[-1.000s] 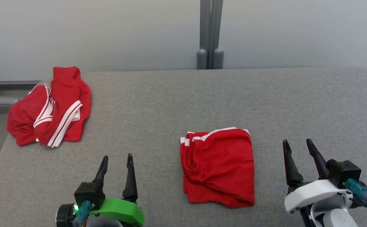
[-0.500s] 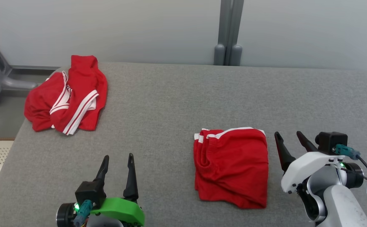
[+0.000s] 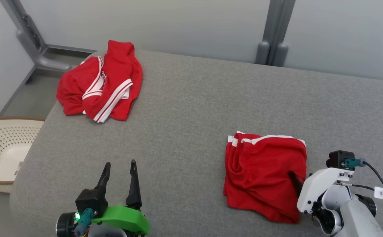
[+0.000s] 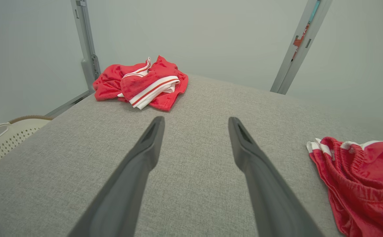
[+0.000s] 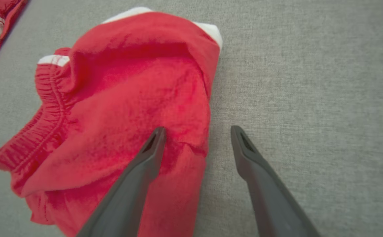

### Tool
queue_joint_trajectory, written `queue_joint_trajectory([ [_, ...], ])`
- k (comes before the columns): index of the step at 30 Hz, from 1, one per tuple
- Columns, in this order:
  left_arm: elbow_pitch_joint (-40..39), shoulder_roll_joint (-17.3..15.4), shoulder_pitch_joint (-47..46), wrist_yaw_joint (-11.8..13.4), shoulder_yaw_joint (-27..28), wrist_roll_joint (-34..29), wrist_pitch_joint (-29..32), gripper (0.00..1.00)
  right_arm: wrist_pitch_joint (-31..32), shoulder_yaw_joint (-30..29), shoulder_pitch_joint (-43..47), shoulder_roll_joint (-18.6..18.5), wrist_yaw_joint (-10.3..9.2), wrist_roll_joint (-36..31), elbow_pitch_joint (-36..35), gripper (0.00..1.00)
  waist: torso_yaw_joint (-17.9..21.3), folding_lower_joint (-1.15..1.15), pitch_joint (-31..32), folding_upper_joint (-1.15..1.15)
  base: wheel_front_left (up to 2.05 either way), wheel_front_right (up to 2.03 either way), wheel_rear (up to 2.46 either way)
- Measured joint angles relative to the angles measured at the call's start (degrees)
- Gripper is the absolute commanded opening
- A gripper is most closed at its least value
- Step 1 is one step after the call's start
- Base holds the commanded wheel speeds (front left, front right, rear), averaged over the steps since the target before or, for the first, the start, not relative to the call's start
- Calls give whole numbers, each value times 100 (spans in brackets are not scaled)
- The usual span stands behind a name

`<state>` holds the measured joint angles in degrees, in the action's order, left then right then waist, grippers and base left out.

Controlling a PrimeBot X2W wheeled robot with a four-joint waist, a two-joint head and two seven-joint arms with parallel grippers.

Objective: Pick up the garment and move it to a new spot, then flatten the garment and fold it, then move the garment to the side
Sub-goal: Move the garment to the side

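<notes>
The garment (image 3: 265, 174) is lying folded; only your side move is probably remaining. Both released: right end effector (image 5: 196, 131) straddling its edge, left end effector (image 3: 119, 164) hovering.

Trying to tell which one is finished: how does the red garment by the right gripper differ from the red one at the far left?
The near garment lies folded in a compact block; the far garment is a crumpled heap. The near garment shows white trim along its far edge; the far garment's white stripes cross its middle. Both are red with white trim.
</notes>
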<state>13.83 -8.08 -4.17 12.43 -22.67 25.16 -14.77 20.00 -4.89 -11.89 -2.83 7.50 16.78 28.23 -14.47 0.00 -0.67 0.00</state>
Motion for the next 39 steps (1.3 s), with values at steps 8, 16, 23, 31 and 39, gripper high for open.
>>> queue_joint_trajectory([
  [8,-4,5,-73,16,-1,-5,-2,100,186,56,-387,-3,0,70,546,0,-77,0,-219,0,0,0,0],
  [16,-9,36,-269,-5,-86,-89,-16,100,-266,24,-855,-9,4,-415,633,0,272,0,-396,0,0,0,0],
  [23,-47,89,-488,-48,-104,-68,-18,100,-519,-231,-1160,-226,4,-765,503,0,898,0,-581,0,0,0,0],
  [31,-80,38,-937,-168,-202,-131,88,100,-806,-466,-1546,-480,3,-957,456,0,1861,0,-878,0,0,0,0],
  [39,-104,60,-1347,-252,-436,-304,260,100,-1199,-425,-1820,-430,3,-1054,726,0,2727,0,-1217,0,0,0,0],
])
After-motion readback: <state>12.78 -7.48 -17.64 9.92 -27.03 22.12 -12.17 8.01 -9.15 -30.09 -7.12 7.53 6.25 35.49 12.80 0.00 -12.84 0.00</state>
